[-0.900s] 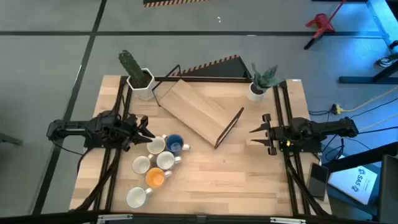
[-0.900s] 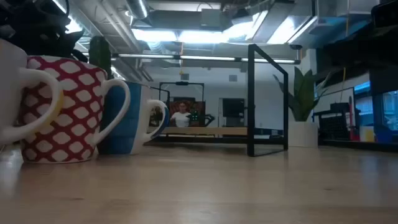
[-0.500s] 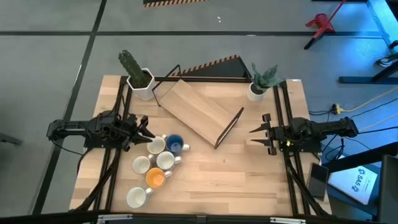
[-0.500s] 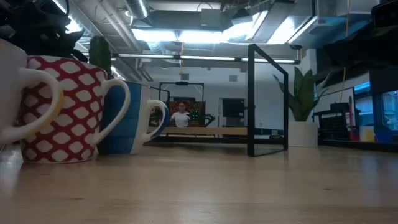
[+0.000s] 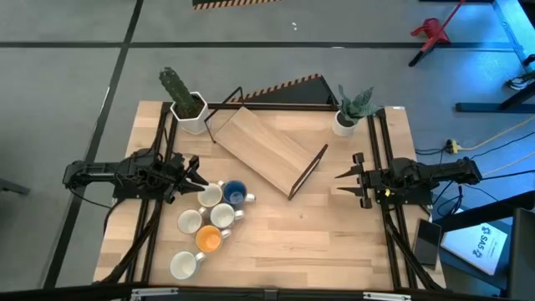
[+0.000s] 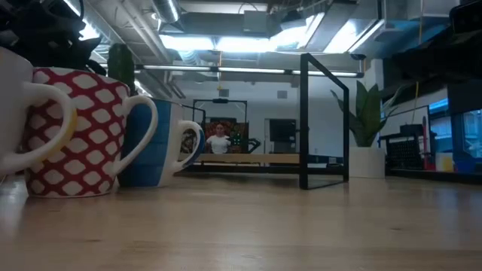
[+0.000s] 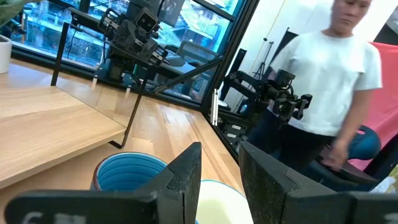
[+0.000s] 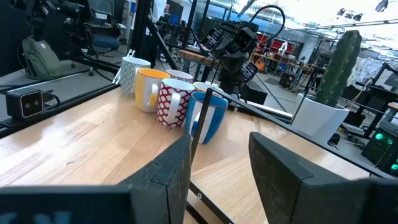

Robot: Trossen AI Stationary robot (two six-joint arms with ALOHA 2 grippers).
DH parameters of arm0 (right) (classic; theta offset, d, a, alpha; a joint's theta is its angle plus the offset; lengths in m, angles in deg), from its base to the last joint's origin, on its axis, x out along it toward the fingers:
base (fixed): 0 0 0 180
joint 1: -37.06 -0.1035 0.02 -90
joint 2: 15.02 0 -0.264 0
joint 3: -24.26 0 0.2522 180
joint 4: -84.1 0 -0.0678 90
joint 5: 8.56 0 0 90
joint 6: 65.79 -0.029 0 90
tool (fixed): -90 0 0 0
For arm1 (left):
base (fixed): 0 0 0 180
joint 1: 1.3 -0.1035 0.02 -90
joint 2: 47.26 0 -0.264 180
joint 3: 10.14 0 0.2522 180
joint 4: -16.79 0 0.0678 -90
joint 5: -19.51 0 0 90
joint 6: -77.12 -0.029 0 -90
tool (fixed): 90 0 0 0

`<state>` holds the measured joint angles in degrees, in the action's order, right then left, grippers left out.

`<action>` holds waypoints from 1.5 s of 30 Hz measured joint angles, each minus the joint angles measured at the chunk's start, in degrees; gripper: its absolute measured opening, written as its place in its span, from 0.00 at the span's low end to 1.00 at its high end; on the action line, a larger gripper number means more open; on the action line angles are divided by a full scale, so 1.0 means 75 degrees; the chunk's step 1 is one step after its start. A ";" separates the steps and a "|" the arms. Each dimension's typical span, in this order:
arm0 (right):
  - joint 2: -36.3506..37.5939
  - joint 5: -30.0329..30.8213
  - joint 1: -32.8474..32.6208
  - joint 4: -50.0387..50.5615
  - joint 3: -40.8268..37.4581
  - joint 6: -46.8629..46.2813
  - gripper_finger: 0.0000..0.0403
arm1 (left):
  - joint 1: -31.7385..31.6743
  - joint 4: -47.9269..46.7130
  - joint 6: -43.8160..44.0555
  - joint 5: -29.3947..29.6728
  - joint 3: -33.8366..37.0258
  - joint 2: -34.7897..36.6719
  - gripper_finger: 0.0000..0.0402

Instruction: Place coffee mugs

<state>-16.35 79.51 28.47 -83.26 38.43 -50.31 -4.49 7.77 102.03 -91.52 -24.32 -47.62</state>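
Standing in a cluster on the table's (image 5: 334,242) near left, six mugs (image 5: 209,219) include a blue mug (image 5: 235,193) at the far right. The left gripper (image 5: 194,178) hovers just left of them, fingers narrowly apart and empty. The right gripper (image 5: 346,180) waits at the right edge, fingers spread, empty.

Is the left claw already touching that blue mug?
Apart. In the high view the left gripper stops short of the blue mug, with a white mug and bare table between them. The left wrist view shows its fingers open above the mugs.
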 joint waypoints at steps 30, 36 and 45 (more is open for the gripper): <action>-0.0003 0.1223 -0.0001 -0.1014 0.0046 -0.1150 0.37 | 0.0001 0.0022 0.0001 0.0924 0.0001 0.0000 0.25; -0.0006 0.2787 -0.0001 -0.2347 0.0058 -0.1438 0.37 | 0.0001 0.1006 0.1141 0.2962 0.0001 -0.0003 0.25; -0.0006 0.4413 -0.0001 -0.2812 0.0061 -0.1401 0.37 | -0.0009 0.2269 0.0431 0.5482 0.0001 0.0000 0.25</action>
<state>-16.39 112.61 28.46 -104.35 38.89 -60.81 -4.55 24.78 105.26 -50.41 -24.31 -47.62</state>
